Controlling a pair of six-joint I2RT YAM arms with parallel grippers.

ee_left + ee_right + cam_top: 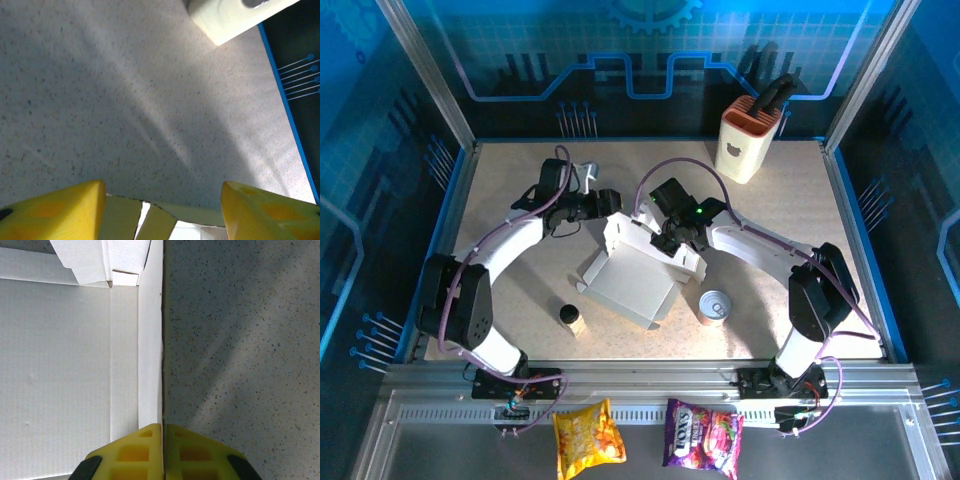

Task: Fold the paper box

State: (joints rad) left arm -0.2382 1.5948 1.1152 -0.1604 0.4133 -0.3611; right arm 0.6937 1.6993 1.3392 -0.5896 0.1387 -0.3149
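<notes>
The paper box lies open at the table's middle, grey-white inside, with its far wall and flaps raised. My right gripper sits at the middle of the box's far wall. In the right wrist view it is shut on the thin upright wall, with the box's white floor to the left. My left gripper hovers at the box's far left corner. In the left wrist view its yellow fingers stand wide apart and open, and yellowish box flaps show low between them, not gripped.
A cream knife block with an orange top stands at the back right, also seen as knife block. A tin can sits right of the box and a small dark-topped cylinder to its left. Two snack bags lie below the table's edge.
</notes>
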